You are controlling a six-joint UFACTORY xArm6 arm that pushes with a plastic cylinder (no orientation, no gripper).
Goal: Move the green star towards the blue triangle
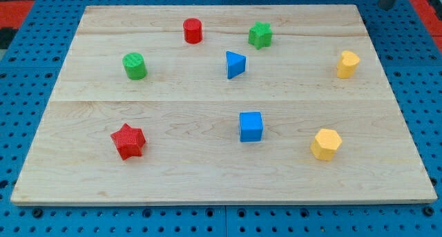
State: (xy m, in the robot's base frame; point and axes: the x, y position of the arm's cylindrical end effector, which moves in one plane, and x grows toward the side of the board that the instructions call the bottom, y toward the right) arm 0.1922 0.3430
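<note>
Sitting apart, green star [260, 34], blue triangle [235, 64], tip unseen

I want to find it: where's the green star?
The green star sits near the view's top, just up-right of the blue triangle and right of the red cylinder.

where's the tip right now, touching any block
My tip: only the rod's end shows at the view's top right corner, off the board, touching no block.

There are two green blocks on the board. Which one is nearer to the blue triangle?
The green star, up and to the view's right of the blue triangle. The green cylinder stands much farther off, toward the view's left.
</note>
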